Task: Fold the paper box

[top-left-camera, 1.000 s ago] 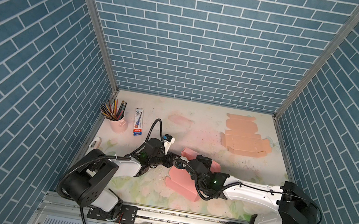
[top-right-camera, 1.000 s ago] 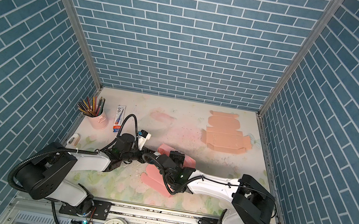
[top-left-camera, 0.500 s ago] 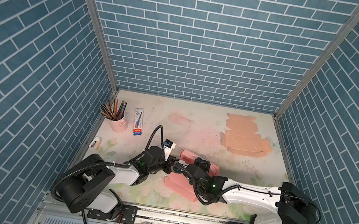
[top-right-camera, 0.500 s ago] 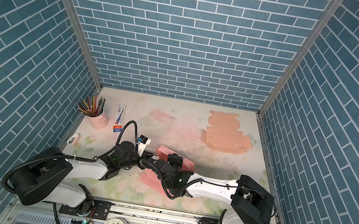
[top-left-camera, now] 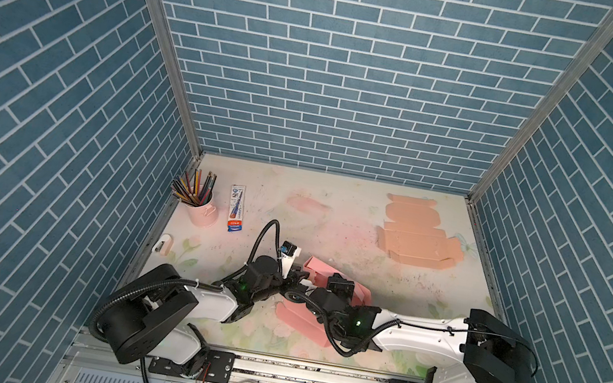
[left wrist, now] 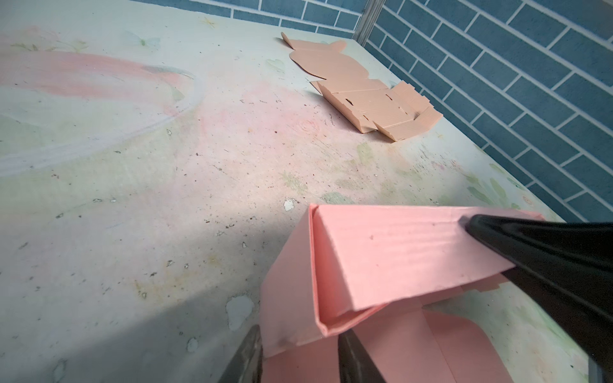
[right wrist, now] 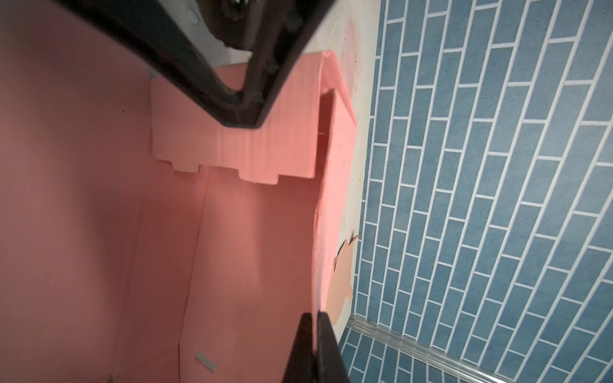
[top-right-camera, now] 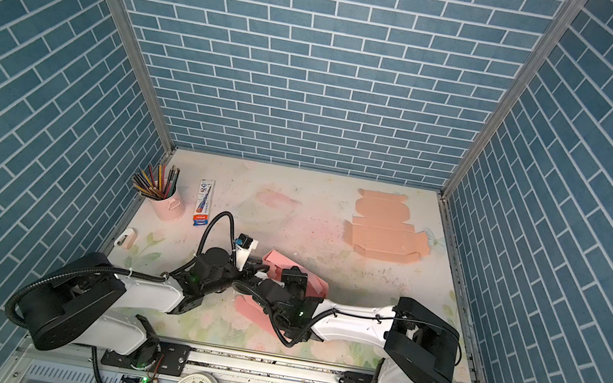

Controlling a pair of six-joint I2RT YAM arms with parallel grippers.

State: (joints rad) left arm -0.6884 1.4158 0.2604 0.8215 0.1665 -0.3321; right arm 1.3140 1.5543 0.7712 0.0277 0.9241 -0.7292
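Observation:
The pink paper box (top-left-camera: 319,269) (top-right-camera: 275,264) lies partly folded at the front middle of the table, with one flap (top-left-camera: 298,318) spread flat toward the front. My left gripper (top-left-camera: 296,277) (left wrist: 300,358) is part open around the box's doubled side wall at its corner, one finger outside and one inside. My right gripper (top-left-camera: 336,281) (right wrist: 313,335) is shut on the thin edge of the box's far wall. In the left wrist view the right gripper (left wrist: 469,222) shows as a black wedge against the folded wall. The box floor is hidden under both wrists in both top views.
A flat peach cardboard blank (top-left-camera: 418,241) (top-right-camera: 386,233) (left wrist: 365,96) lies at the back right. At the back left stand a pink pencil cup (top-left-camera: 203,209) and a pen pack (top-left-camera: 236,208). A small white object (top-left-camera: 160,254) sits by the left wall.
Both grippers and the box have crept a little toward the table's front, the left one rightward and the right one leftward. Both grippers' openings are unchanged.

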